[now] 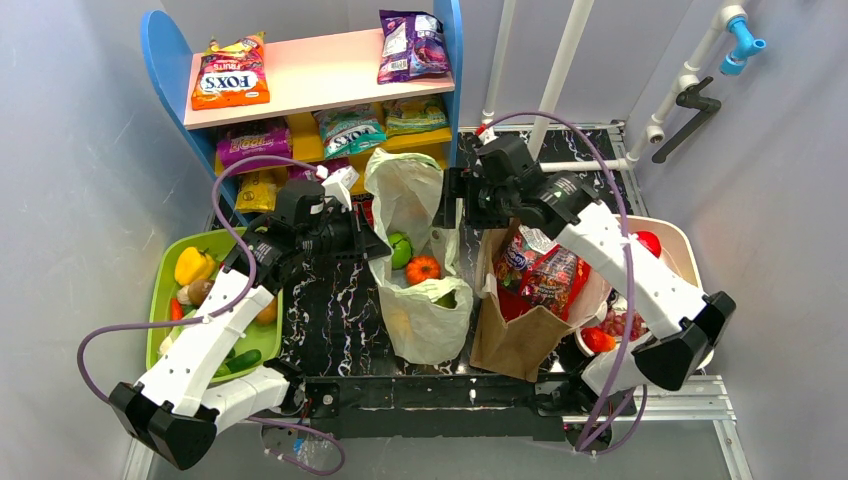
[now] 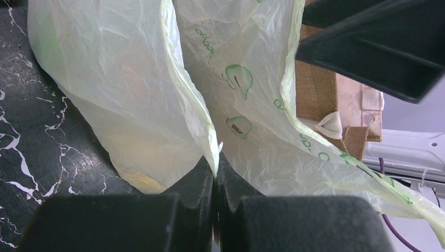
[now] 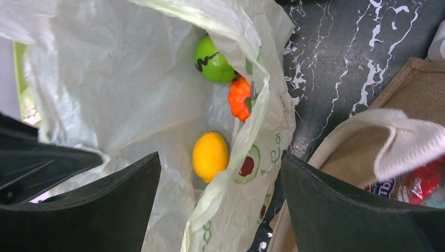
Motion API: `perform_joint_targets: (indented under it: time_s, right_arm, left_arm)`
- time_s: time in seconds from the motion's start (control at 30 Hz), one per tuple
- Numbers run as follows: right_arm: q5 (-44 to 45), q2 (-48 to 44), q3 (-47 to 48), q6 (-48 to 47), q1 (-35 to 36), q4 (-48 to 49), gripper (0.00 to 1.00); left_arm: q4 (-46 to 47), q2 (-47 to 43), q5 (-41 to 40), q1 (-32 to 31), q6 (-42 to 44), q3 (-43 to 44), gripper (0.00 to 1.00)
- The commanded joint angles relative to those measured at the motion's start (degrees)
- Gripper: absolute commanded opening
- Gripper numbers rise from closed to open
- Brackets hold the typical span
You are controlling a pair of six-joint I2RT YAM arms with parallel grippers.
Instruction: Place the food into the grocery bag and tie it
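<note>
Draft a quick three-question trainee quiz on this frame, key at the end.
1. True or false: the left pincer is shut on the rim of the grocery bag.
2. How many food pieces show inside the bag in the right wrist view? A) one B) three C) five
3. Fill in: the right pincer is ____ (open or shut).
Key: 1 true. 2 B: green piece, orange piece, yellow piece. 3 open.
</note>
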Motion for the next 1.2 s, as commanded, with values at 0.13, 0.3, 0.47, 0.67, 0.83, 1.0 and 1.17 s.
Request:
perform_joint_targets:
  time_s: [0.13,0.3,0.47,0.67,0.83,1.0,1.17]
  right_arm:
    - [2.9,4.5,3.1,-1.2,1.1,-1.4,0.59]
    - [3.0,6.8,4.8,-2.6,1.3,-2.0,0.04]
    - [1.2,9.4,9.1,-6.2,1.3,-1.7,0.01]
    - [-3.9,12.4,14.8,-12.3,1.3,2.2,0.01]
    - [-10.1,16.1,19.6,-16.9,1.3,5.1,0.01]
    - [-16.9,20.2,23.5,-20.7,1.3,7.8,0.01]
    - [-23.7,25.0,29.6,-25.0,1.3,7.6,0.01]
  left_arm:
    - [-0.2,-2.9,-0.3,-0.1,-0.1,-2.3,0.00]
    - [-0.4,-4.7,-0.1,-0.1,-1.2,-3.6,0.00]
    - [-1.1,-8.3,0.1,-0.1,-3.5,-4.7,0.00]
    - [-2.1,-11.9,0.2,-0.1,-6.9,-5.6,0.00]
    - [-4.0,-12.9,0.7,-0.1,-9.8,-5.3,0.00]
    - [-4.2,-13.6,2.4,-0.1,-13.2,-5.2,0.00]
    - [-4.1,-15.6,2.7,-0.3,-16.0,-4.7,0.00]
